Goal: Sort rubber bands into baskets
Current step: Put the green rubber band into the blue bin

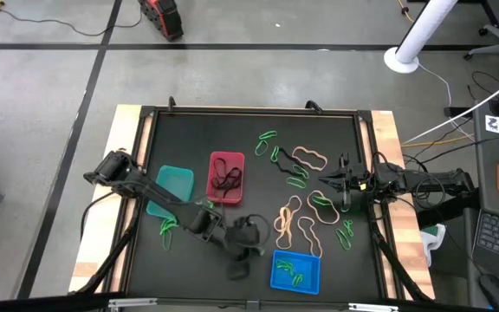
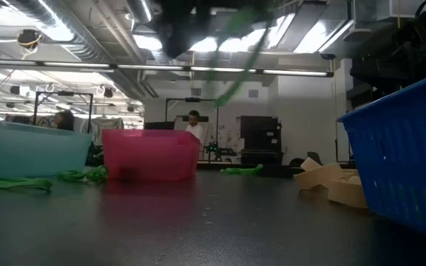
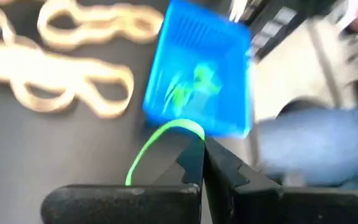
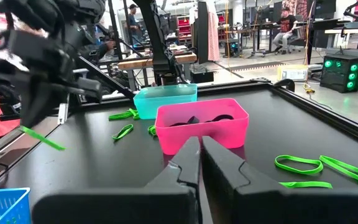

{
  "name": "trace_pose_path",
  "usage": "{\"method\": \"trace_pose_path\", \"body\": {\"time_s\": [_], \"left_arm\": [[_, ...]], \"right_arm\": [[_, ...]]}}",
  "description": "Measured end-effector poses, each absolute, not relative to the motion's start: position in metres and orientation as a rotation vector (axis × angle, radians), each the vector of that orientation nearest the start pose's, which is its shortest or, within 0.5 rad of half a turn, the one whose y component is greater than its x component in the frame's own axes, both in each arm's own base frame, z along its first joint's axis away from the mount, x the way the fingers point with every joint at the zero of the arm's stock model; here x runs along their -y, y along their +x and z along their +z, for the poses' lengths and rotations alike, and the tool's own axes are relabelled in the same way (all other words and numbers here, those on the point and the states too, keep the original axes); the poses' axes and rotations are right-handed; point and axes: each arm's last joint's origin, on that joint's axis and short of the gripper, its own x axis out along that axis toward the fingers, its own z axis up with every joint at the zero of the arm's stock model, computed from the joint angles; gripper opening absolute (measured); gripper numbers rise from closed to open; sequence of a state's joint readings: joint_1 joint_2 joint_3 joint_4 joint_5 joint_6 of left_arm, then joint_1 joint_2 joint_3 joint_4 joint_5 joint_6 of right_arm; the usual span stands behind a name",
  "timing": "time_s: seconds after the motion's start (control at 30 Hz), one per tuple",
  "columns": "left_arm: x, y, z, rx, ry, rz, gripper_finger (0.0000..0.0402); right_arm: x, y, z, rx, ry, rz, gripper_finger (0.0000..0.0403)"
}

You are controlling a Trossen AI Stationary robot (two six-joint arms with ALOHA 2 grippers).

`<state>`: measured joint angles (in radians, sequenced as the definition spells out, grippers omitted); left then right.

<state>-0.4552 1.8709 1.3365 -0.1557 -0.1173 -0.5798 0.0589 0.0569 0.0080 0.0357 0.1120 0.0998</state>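
While beside the blue basket (image 3: 197, 81), left gripper (image 3: 202, 155) jaws seemingly clamped on a green rubber band (image 3: 151, 146).

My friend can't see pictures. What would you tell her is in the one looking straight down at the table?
The left gripper holds a green rubber band near the blue basket, which has green bands in it. The right gripper waits among loose green and tan bands. The red basket holds black bands; the teal basket sits beside it.
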Motion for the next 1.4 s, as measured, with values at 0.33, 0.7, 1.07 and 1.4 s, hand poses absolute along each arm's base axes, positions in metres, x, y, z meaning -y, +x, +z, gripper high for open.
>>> {"method": "trace_pose_path", "body": {"time_s": [0.33,0.7,1.07,1.4], "left_arm": [[0.182,0.397,0.236,-0.421,-0.460,-0.206,0.0001],[0.192,0.417,0.205,-0.304,-0.495,-0.242,0.0001],[0.197,0.427,0.162,-0.321,-0.498,-0.237,0.0001],[0.197,0.428,0.155,-0.340,-0.455,-0.235,0.0057]], "right_arm": [[-0.003,0.101,0.165,-0.011,0.099,-0.054,0.0019],[-0.003,0.101,0.165,-0.010,0.098,-0.054,0.0019],[-0.003,0.101,0.165,-0.010,0.098,-0.054,0.0019],[-0.003,0.101,0.165,-0.010,0.098,-0.054,0.0019]]}}
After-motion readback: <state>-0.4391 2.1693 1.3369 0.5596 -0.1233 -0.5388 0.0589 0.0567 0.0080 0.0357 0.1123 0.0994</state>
